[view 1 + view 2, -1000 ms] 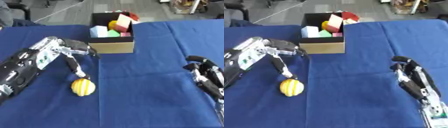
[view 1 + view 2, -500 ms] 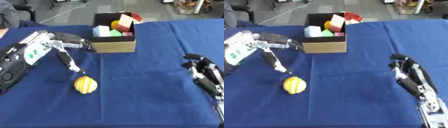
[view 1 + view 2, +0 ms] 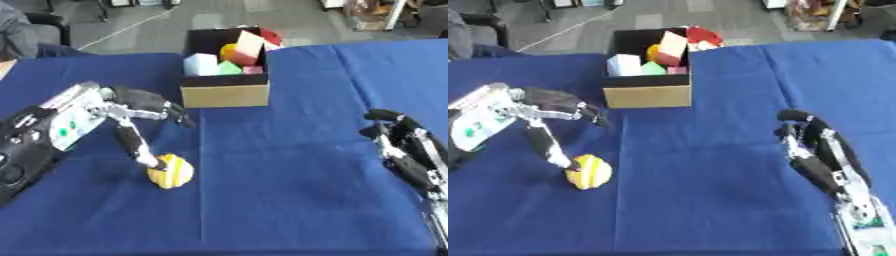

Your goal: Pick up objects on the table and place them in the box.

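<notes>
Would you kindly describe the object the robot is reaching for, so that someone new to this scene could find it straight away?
Start at the cardboard box near the far edge of the blue table. Come toward the robot and to its left, where the left hand reaches down with one finger touching a small yellow toy croissant. It is the only loose object on the cloth; every other coloured piece lies inside the box.

Toy croissant before box (image 3: 224, 95) (blocks (image 3: 230, 61) inside)

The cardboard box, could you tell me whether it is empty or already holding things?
Holding things: the box is open-topped and colourful blocks fill it to the rim.
</notes>
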Motion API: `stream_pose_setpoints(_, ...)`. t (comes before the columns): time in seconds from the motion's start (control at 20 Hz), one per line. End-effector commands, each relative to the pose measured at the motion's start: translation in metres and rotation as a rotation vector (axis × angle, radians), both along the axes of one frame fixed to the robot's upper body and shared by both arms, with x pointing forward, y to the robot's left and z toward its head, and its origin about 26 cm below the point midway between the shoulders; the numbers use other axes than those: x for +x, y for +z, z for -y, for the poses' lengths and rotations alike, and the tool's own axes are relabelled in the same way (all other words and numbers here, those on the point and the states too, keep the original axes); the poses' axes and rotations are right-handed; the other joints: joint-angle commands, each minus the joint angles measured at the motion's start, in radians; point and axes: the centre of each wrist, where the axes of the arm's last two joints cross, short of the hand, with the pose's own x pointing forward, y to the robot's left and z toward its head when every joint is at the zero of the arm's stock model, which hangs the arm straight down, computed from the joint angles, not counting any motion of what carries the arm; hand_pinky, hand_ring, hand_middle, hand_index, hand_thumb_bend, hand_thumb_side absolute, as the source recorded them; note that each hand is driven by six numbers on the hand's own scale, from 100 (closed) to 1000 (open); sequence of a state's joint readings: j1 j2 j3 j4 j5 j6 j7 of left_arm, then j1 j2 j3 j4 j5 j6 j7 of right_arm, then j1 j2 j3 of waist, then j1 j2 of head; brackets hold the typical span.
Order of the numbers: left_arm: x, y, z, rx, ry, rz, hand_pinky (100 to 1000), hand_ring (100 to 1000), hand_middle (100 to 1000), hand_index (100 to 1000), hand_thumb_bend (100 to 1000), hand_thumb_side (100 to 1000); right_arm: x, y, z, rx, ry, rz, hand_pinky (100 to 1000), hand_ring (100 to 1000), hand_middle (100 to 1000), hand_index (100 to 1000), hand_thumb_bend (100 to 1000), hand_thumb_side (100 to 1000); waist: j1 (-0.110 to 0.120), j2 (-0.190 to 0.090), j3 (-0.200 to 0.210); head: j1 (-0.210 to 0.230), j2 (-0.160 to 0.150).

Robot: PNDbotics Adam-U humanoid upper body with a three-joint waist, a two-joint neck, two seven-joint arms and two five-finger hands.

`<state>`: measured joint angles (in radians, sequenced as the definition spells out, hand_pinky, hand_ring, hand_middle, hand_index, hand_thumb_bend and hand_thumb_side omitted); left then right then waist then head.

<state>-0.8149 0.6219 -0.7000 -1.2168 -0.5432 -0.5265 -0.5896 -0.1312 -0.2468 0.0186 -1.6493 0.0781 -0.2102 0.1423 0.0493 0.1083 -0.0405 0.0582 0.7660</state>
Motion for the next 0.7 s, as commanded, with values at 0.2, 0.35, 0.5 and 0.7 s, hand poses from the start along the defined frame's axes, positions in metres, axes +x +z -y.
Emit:
stream_pose_setpoints(0.2, -0.003, -0.002, -0.007, 0.378, -0.333, -0.060, 863, 831, 848, 959, 579, 583, 0.002, 0.008, 0.004, -0.025, 0.001, 0.022, 758, 668, 746, 805, 100, 423, 0.007, -0.027, -0.005, 0.003, 0.004)
stream_pose_setpoints(0.35, -0.004, -0.009, -0.009, 0.395, -0.338, -0.072, 862, 827, 840, 955, 576, 594, 0.002, 0.007, 0.004, -0.025, 0.002, 0.022, 758, 668, 746, 805, 100, 422, 0.008, -0.027, -0.006, 0.005, 0.004)
stream_pose_setpoints(0.5, -0.005, -0.015, -0.011, 0.408, -0.345, -0.084, 847, 798, 806, 928, 546, 551, 0.002, 0.007, 0.003, -0.025, 0.004, 0.021, 758, 668, 746, 805, 100, 422, 0.009, -0.027, -0.007, 0.006, 0.004)
stream_pose_setpoints(0.7, -0.005, -0.022, -0.012, 0.405, -0.336, -0.099, 788, 708, 680, 806, 483, 404, 0.002, 0.007, 0.003, -0.025, 0.004, 0.020, 758, 668, 746, 805, 100, 422, 0.008, -0.027, -0.009, 0.006, 0.004)
